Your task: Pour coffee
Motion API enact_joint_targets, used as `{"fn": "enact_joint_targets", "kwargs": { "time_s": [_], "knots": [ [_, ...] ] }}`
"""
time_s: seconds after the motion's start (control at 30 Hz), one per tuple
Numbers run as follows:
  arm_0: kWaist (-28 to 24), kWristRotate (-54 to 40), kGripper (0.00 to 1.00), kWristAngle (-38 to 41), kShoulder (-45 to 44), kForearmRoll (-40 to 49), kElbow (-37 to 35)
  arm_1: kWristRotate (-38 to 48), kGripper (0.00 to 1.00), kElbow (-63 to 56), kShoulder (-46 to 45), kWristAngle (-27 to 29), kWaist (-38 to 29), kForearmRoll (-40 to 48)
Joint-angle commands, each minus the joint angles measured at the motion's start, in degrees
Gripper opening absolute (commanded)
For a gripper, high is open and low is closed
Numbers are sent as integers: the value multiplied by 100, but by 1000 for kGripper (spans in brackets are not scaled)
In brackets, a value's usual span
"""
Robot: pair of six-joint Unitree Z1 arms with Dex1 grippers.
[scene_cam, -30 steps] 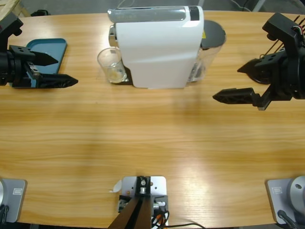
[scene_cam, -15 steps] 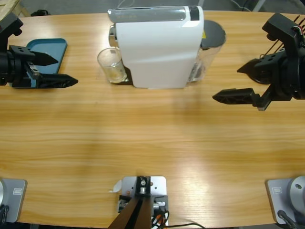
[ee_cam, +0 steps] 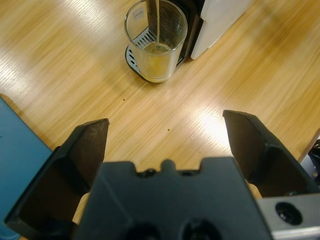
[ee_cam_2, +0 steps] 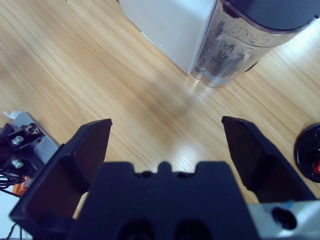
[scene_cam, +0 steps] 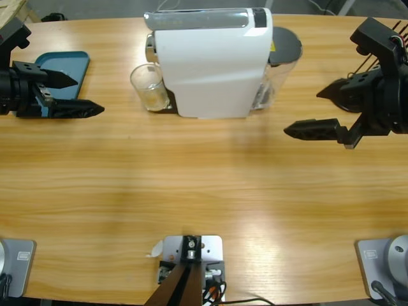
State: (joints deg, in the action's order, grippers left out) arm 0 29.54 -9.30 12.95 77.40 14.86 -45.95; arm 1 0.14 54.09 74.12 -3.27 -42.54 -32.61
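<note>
Currently, nearest the camera in the high view, the wooden bench (scene_cam: 204,204) lies bare along its front half, and nothing on it has shifted across the last second: both arms and the glass occupy the same positions throughout. Further back, the left tool (scene_cam: 71,94) hangs at the left edge with its jaws apart and nothing between them, partly over a blue tray (scene_cam: 70,64); the left wrist view confirms the wide gap and looks straight toward the glass. The right tool (scene_cam: 312,109) hangs at the right edge, jaws likewise spread and empty, facing the clear water tank (ee_cam_2: 245,45) at the machine's right end. Beyond the tools, at the rear of the bench, stands the white coffee machine (scene_cam: 213,64). The clear glass tumbler (scene_cam: 149,87) stands upright on the machine's drip grate at its left end, touching neither tool. In the left wrist view a thin stream falls into the tumbler (ee_cam: 156,40), and a shallow pool of pale amber coffee (ee_cam: 155,62) covers its bottom. The only change in progress is therefore the liquid level, which is low. Judged from this, the brewing step is under way and the arms are idle until it finishes. The probable next step is for the left tool to close on the tumbler; approaching before the stream stops risks spillage.
</note>
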Motion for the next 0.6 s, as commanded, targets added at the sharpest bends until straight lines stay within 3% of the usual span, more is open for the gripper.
{"fn": "enact_joint_targets", "kwargs": {
  "time_s": [0.03,0.6],
  "knots": [
    [13,-28,1000,-61,-32,-9,218,48,1000,-162,98,-116,-88,9],
    [-94,16,1000,-267,-4,-29,233,48,1000,-164,103,-121,-96,9]
  ]
}}
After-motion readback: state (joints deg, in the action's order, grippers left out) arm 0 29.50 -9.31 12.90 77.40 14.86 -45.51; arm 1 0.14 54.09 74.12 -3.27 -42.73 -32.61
